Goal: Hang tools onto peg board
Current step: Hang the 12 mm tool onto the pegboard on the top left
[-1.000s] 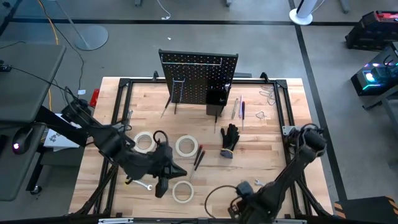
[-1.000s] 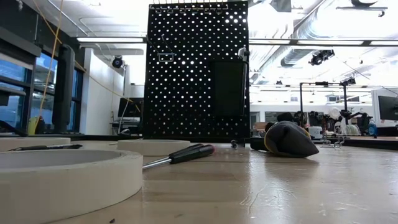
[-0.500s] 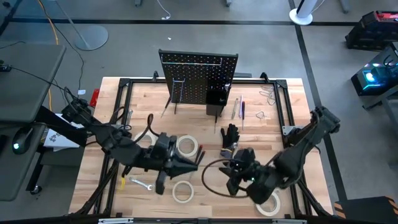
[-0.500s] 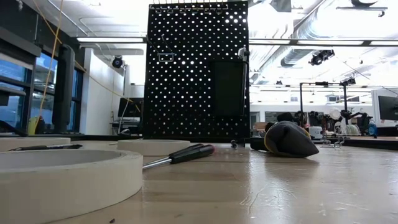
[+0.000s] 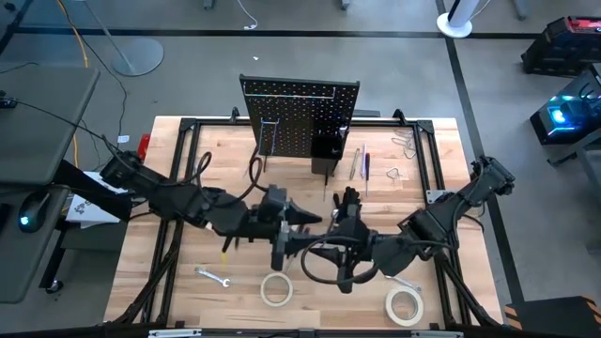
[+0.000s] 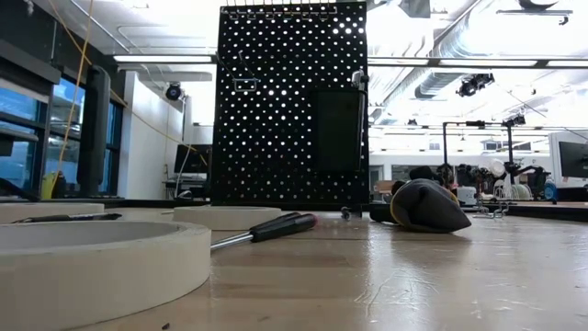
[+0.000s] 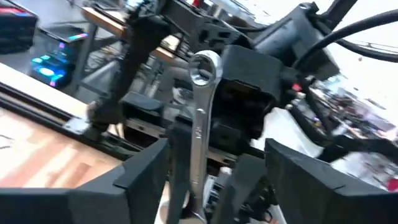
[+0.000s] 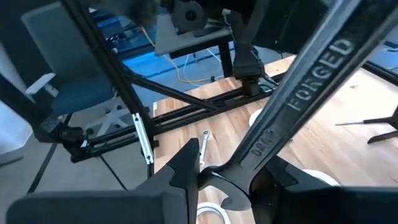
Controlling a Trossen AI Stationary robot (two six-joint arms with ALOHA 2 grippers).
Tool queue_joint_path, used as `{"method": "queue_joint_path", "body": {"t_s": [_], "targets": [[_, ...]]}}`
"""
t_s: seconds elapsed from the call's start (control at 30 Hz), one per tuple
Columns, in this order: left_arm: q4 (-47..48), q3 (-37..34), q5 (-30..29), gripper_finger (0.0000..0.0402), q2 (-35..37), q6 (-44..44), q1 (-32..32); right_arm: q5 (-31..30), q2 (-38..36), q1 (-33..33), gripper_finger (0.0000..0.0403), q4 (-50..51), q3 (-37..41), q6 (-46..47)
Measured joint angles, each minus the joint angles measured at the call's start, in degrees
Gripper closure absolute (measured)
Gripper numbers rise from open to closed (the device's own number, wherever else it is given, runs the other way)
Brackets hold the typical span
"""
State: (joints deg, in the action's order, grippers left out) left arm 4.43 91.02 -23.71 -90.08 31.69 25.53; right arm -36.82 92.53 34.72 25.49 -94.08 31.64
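Observation:
My two grippers meet over the middle of the table, in front of the upright black peg board (image 5: pixel 300 117). My right gripper (image 5: pixel 329 233) is shut on a silver wrench (image 7: pixel 200 118), which stands with its ring end up. My left gripper (image 7: pixel 217 180) faces it, open, with a finger on either side of the wrench's shaft; I see no touch. A second wrench (image 5: pixel 214 277) lies flat near the table's left front. A black glove bundle (image 5: pixel 347 202) lies behind the grippers. My right gripper pinches the wrench by its open-jaw end (image 8: pixel 249 168) between its two fingers. The fingers come roughly level from the table's right side and lie across that end. The wrench is lifted clear of the table, its long end rising away from the fingers.
Two white tape rolls (image 5: pixel 275 289) (image 5: pixel 406 305) lie near the front edge. A dark-handled screwdriver (image 6: pixel 276 227) lies flat mid-table. Slim rods (image 5: pixel 360 161) lie right of the board's black bin (image 5: pixel 326 148). A black frame (image 5: pixel 178 178) borders the tabletop.
My right gripper has risen from the near edge and swung toward the table's left, turning its wrist, up to the left gripper. My left gripper has gone toward the table's right and far side and tipped up to level. The things on the table lie as before.

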Motion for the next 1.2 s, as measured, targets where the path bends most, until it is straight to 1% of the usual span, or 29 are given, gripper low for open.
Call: {"method": "queue_joint_path", "body": {"t_s": [0.17,0.33,0.4,0.53,0.63,0.73,0.8,0.83,0.9,0.97,1.0,1.07,1.1,1.2], "targets": [[-1.25,0.00,1.14,0.0140,0.02,-0.60,-0.23,2.51,0.00,-0.12,0.0316,-1.96,0.00,-2.09],[-0.96,0.00,1.77,0.0141,-0.52,0.76,-1.73,4.21,0.00,-0.26,0.0316,-7.32,0.00,-5.65],[-1.81,0.04,3.05,0.0141,-1.03,1.24,-2.50,4.42,0.00,-0.51,0.0316,-8.07,0.00,-6.82],[-3.12,0.04,7.95,0.0142,-2.02,1.15,-3.09,6.18,0.02,-1.44,0.0317,-8.01,0.00,-7.13],[-3.58,-0.02,10.48,0.0142,-2.13,1.09,-3.14,7.12,0.02,-2.12,0.0317,-7.97,0.00,-7.54],[-3.89,0.00,10.54,0.0147,-1.88,0.65,-2.86,7.40,0.02,-2.14,0.0317,-8.08,0.00,-7.54],[-3.84,0.00,9.60,0.0169,-1.88,0.98,-2.71,8.26,0.02,-2.13,0.0317,-8.03,0.00,-7.52],[-3.59,0.00,9.31,0.0189,-1.88,1.11,-2.70,8.40,0.04,-2.12,0.0317,-8.01,0.00,-7.52],[-2.67,0.00,8.84,0.0251,-1.88,2.49,-2.73,8.55,0.04,-2.03,0.0317,-8.01,0.00,-7.52],[-1.89,0.10,8.02,0.0338,-1.86,3.84,-2.73,9.12,0.04,-2.10,0.0317,-7.64,0.06,-7.52],[-1.19,0.13,6.82,0.0366,-1.78,3.77,-2.71,10.21,0.04,-2.16,0.0318,-7.75,0.07,-7.49],[-0.86,0.13,5.68,0.0382,-1.68,4.42,-2.82,11.52,0.03,-2.24,0.0332,-7.23,0.09,-8.06],[-0.85,0.13,5.66,0.0386,-1.69,4.93,-2.86,11.88,-0.05,-2.21,0.0325,-6.58,0.08,-7.95],[0.56,0.11,4.74,0.0395,-1.44,5.10,-2.88,11.64,-0.16,-2.08,0.0285,-5.65,0.09,-6.15]]}}
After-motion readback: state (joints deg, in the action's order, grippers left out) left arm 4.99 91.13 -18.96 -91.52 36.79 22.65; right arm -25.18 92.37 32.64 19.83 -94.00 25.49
